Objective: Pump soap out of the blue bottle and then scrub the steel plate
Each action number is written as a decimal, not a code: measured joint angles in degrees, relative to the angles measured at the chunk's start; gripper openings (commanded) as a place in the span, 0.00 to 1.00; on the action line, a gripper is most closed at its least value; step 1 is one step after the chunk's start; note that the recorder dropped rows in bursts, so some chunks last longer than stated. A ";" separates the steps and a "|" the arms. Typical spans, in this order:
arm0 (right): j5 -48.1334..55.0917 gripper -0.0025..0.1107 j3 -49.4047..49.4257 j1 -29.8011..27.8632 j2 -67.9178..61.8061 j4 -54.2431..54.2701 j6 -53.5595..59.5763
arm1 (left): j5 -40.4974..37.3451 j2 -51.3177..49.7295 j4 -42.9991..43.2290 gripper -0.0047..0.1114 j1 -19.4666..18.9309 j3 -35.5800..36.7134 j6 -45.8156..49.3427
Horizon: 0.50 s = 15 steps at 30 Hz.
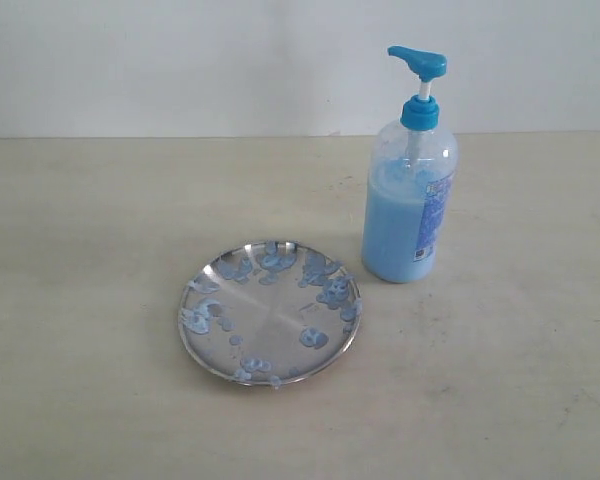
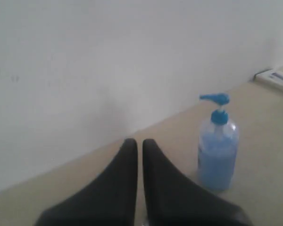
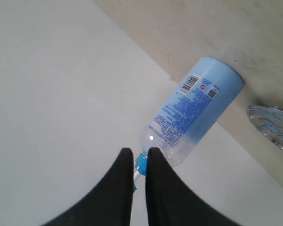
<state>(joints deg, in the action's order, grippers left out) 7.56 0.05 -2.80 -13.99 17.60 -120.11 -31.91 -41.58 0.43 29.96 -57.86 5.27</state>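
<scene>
The blue bottle (image 1: 410, 200) stands upright on the table, its blue pump head raised and light blue soap filling its lower part. Left of it and nearer lies the steel plate (image 1: 272, 316), spotted with blobs of soap (image 1: 314, 338). Neither gripper shows in the exterior view. My left gripper (image 2: 139, 141) is shut and empty, well short of the bottle (image 2: 218, 155). My right gripper (image 3: 137, 151) is shut with nothing held. Past its tips, at a distance, I see the bottle (image 3: 198, 106) and an edge of the plate (image 3: 273, 125).
The tan table (image 1: 80, 250) runs back to a plain white wall (image 1: 180, 60). A flat white object (image 2: 276, 77) lies at the table's far edge in the left wrist view.
</scene>
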 measured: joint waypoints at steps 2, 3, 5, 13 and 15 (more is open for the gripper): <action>0.05 0.02 0.00 0.00 0.00 0.00 0.00 | 9.68 4.85 10.10 0.08 -0.12 14.78 -16.25; 0.05 0.02 0.00 0.00 0.00 0.00 0.00 | 14.06 7.33 14.19 0.08 -0.35 19.99 -21.13; 0.05 0.02 0.00 0.00 0.00 0.00 0.00 | 20.70 14.10 22.53 0.08 -1.84 30.85 -34.97; 0.05 0.02 0.00 0.00 0.00 0.00 0.00 | 23.52 25.95 28.51 0.08 -8.22 52.85 -45.04; 0.05 0.02 0.00 0.00 0.00 0.00 0.00 | 23.52 27.59 28.75 0.08 -9.49 55.19 -45.25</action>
<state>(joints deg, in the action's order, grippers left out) 7.61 0.05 -2.80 -13.99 17.60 -120.11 -8.39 -13.99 29.18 20.47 -2.67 -39.98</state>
